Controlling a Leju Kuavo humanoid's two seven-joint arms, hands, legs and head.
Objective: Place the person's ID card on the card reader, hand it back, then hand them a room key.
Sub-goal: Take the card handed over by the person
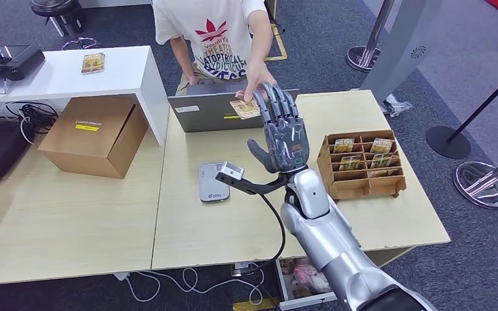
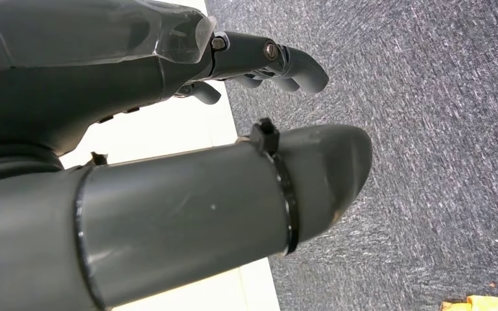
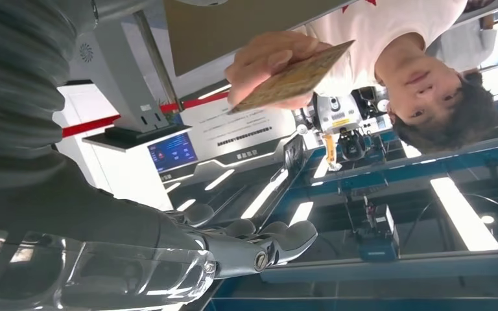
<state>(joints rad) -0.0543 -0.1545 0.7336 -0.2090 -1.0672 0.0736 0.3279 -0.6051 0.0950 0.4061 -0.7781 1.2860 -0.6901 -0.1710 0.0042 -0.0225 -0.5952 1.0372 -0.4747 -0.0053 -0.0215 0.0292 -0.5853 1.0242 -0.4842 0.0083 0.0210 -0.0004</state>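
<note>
One person (image 1: pixel 211 35) stands at twelve o'clock, holding one card (image 1: pixel 244 108). One laptop (image 1: pixel 224 110), one card reader (image 1: pixel 213 182) and one wooden organiser (image 1: pixel 361 164) sit on the table, the organiser at three o'clock holding five visible key cards (image 1: pixel 381 145). One cardboard box (image 1: pixel 94 135) lies at nine o'clock. Two robot hands show: one right hand (image 1: pixel 285 133) and one left hand (image 2: pixel 168 129).

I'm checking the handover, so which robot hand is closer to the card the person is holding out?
The right robot hand: it is raised with fingers spread, right beside the card that the person's hand holds. The left robot hand hangs low beside the table edge, away from it.
</note>
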